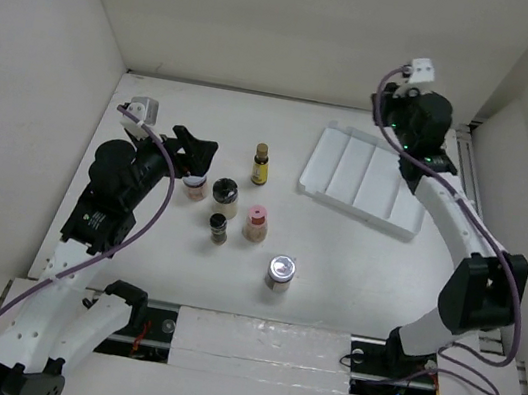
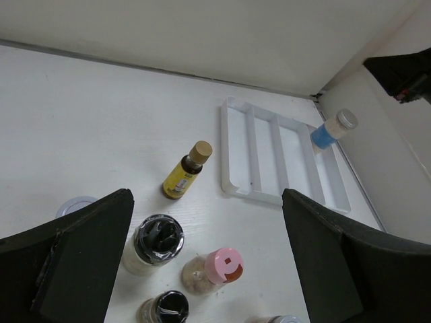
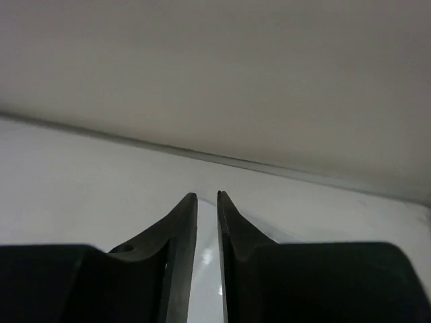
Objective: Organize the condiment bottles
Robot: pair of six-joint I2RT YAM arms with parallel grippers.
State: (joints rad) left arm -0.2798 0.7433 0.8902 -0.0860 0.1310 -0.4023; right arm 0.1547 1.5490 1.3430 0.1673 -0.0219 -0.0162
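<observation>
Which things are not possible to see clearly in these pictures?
Blue-labelled bottle: top view, hidden under the right arm.
Pale-capped jar: left wrist view, body behind a finger of the left gripper.
Silver-capped jar: left wrist view, cut by bottom edge.
Label text: too small everywhere.

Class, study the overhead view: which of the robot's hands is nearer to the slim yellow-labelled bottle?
Left. The left hand is open just to the left of the yellow-labelled bottle. The right hand is well off to its right, at the far edge of the white divided tray.
</observation>
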